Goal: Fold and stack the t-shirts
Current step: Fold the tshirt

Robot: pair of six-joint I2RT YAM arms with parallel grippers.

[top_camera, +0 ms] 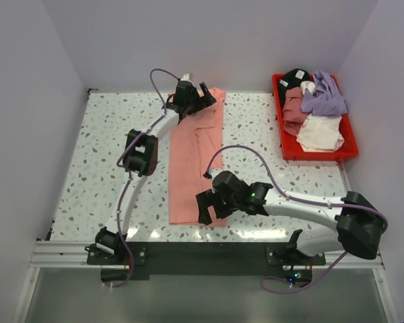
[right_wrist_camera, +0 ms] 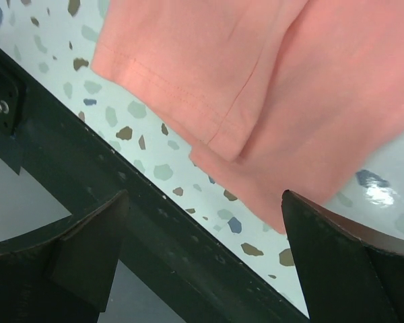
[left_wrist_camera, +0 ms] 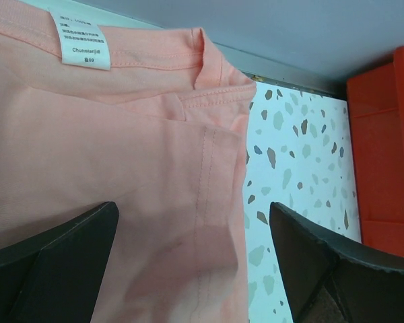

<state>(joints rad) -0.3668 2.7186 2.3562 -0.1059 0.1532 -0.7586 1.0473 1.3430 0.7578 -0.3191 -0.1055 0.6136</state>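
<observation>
t-shirt (top_camera: 195, 161) hem sits under my right end effector (right_wrist_camera: 205, 202), collar under the left end effector (left_wrist_camera: 194, 208), both spread apart; grabbing one layer could skew the fold.

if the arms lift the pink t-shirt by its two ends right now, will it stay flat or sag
Probably sags: the pink t-shirt is thin cloth lying limp in a long folded strip. Likely light for its size. A push would probably bunch it on the table rather than slide it whole, and its loose layers could fall open.
</observation>
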